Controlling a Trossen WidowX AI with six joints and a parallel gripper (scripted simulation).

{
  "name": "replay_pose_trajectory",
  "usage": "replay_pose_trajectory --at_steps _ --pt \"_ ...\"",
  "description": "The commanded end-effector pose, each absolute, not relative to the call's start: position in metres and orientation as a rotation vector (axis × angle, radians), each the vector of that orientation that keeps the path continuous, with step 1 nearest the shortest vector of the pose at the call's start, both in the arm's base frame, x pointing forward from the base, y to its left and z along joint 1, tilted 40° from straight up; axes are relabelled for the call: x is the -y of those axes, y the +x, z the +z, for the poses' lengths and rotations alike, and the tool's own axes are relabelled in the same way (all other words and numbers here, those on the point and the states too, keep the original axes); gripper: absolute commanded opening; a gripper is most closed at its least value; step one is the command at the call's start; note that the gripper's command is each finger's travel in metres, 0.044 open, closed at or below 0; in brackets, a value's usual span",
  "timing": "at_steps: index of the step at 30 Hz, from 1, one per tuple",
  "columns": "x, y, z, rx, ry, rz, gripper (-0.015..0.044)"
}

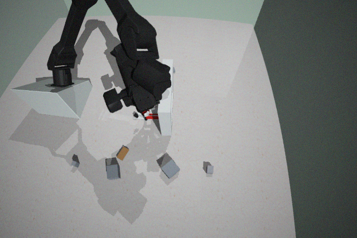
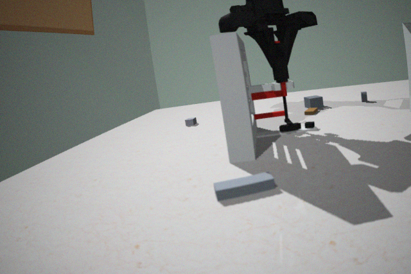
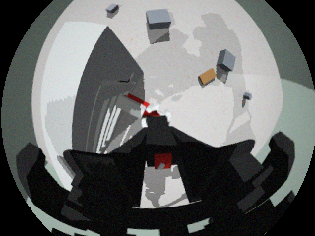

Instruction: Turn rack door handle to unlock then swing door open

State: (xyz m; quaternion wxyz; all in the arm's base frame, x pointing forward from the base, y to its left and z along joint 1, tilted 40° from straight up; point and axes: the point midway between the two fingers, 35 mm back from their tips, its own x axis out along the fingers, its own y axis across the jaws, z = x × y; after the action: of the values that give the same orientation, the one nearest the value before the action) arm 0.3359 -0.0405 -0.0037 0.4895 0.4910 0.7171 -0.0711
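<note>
The rack's pale frame (image 1: 165, 124) (image 2: 234, 98) (image 3: 59, 74) stands upright on the table. Red bars (image 1: 152, 117) (image 2: 268, 95) (image 3: 137, 99) reach out from its face to the upright handle (image 2: 284, 88) (image 3: 162, 161), which is red above with a thin black rod below. My gripper (image 2: 280, 77) (image 3: 157, 130) points down and is shut on the handle; the handle's red top shows between the fingers in the wrist view. The arm hides most of the door in the top view, so its exact angle cannot be told, but the bars stand out from the frame.
Several grey blocks (image 1: 113, 171) (image 1: 170, 168) (image 1: 210, 169) and an orange block (image 1: 122, 153) (image 2: 311, 111) (image 3: 207, 77) lie to one side of the rack. A long grey bar (image 2: 245, 186) lies near the frame's foot. Black pieces (image 2: 290, 127) sit low under the handle.
</note>
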Motion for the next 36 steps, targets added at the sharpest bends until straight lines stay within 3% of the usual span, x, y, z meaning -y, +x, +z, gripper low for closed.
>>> replay_pose_trajectory --at_steps 1,14,25,36 --pt "0.0388 0.3357 -0.005 -1.762 1.347 -0.36 0.0017" --pt "0.0388 0.3356 -0.0051 -1.713 1.771 -0.976 0.0017" --pt "0.0388 0.3356 -0.0051 -1.707 1.791 -1.009 0.0017" --pt "0.0388 0.3356 -0.0051 -1.707 1.791 -1.009 0.029"
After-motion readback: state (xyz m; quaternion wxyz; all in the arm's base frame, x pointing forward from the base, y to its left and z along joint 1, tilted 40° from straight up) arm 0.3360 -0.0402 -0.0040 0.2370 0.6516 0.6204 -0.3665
